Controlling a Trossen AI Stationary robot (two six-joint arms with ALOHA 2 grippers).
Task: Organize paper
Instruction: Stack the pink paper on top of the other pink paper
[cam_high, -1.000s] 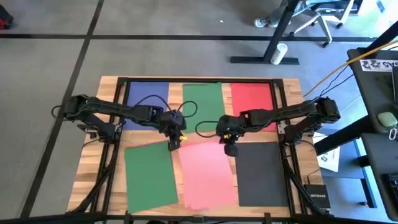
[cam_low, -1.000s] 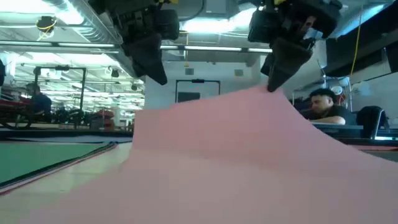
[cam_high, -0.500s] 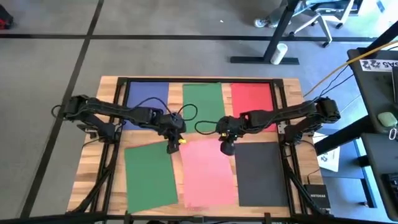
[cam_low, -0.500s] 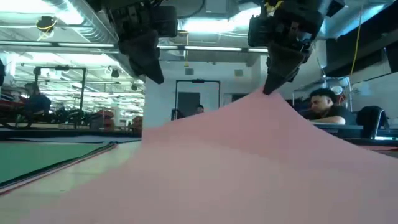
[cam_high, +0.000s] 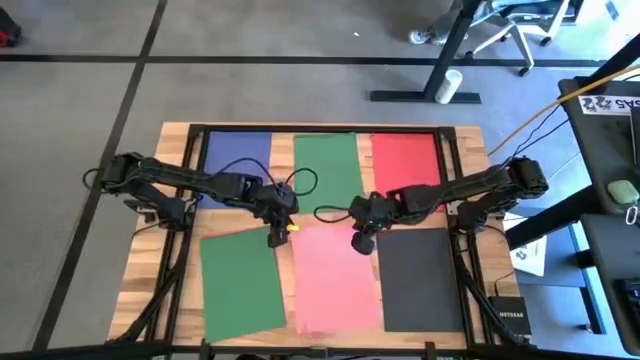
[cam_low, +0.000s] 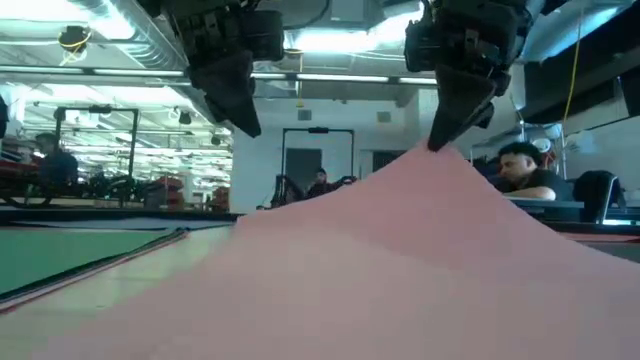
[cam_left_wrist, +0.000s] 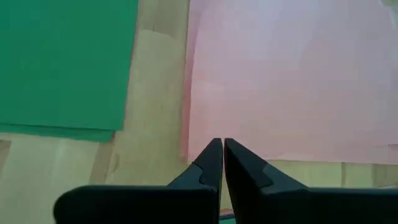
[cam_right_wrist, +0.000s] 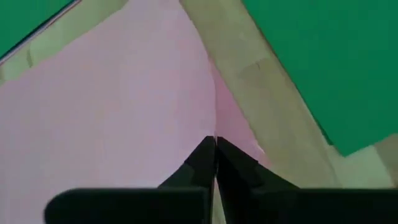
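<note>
A salmon pink sheet (cam_high: 335, 285) lies in the table's near row, between a green sheet (cam_high: 243, 282) and a dark grey sheet (cam_high: 420, 280). Blue (cam_high: 237, 152), green (cam_high: 327, 160) and red (cam_high: 405, 158) sheets lie flat in the far row. My right gripper (cam_high: 362, 243) is shut on the pink sheet's far right corner, which stands raised in the low view. My left gripper (cam_low: 250, 128) hangs shut above the pink sheet's far left corner (cam_left_wrist: 194, 124), clear of it. My right gripper pinches the pink sheet's far right corner (cam_right_wrist: 211, 127) between its two fingers, coming from above and pointing down. That corner (cam_low: 437, 152) is lifted into a peak. The rest of the sheet slopes down from it to the table.
A black frame runs round the wooden table top (cam_high: 470, 140). A small dark box (cam_high: 510, 320) sits off the near right corner. An office chair (cam_high: 510, 25) and a desk leg stand beyond the far edge. People (cam_low: 520, 165) show in the room behind.
The pink sheet's far left part, raised a second ago, has sunk toward the table. Its far right corner has stayed lifted in my right gripper, so the sheet now rises to a single peak there. My right gripper has shifted slightly toward the table's left.
</note>
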